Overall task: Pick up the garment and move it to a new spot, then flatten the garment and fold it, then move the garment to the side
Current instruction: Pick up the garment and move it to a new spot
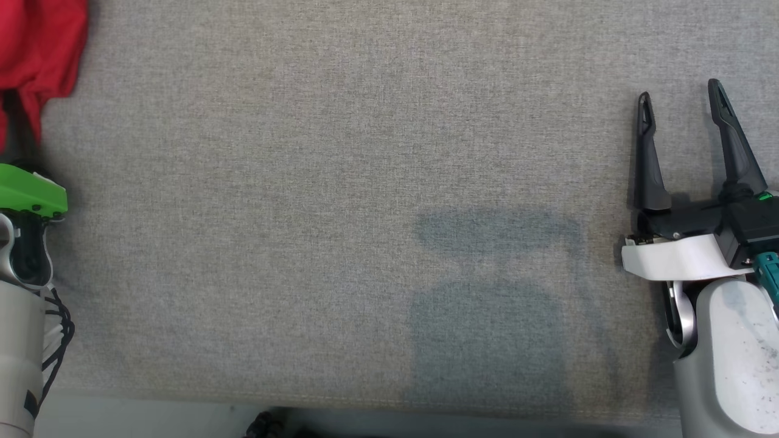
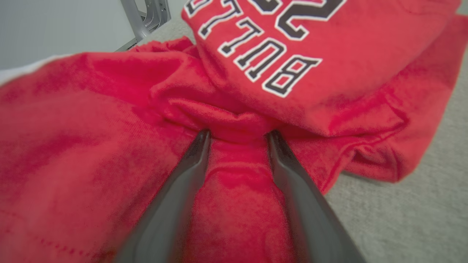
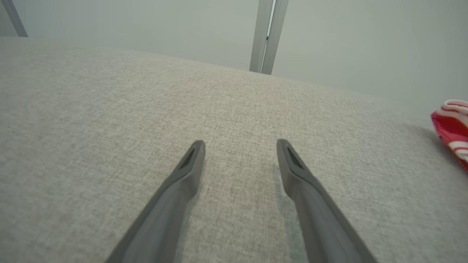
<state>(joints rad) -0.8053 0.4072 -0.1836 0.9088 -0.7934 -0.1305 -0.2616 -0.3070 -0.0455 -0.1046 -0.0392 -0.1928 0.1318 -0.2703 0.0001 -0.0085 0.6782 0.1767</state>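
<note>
The garment (image 1: 42, 42) is a crumpled red shirt at the far left corner of the head view, running off the frame. In the left wrist view the garment (image 2: 310, 73) shows dark, white-edged lettering upside down. My left gripper (image 2: 237, 135) presses its two dark fingertips into the red cloth, jaws apart, with a raised ridge of fabric between them. The left arm's green wrist (image 1: 30, 194) sits just below the shirt. My right gripper (image 1: 681, 91) hovers open over bare grey cloth at the right, and nothing lies between its fingers (image 3: 240, 143).
A grey fabric-covered table (image 1: 365, 182) spans the view, with its front edge along the bottom. A red and white striped cloth (image 3: 453, 128) lies at the right edge of the right wrist view. Metal frame legs (image 2: 146, 14) and a post (image 3: 268, 36) stand beyond the table.
</note>
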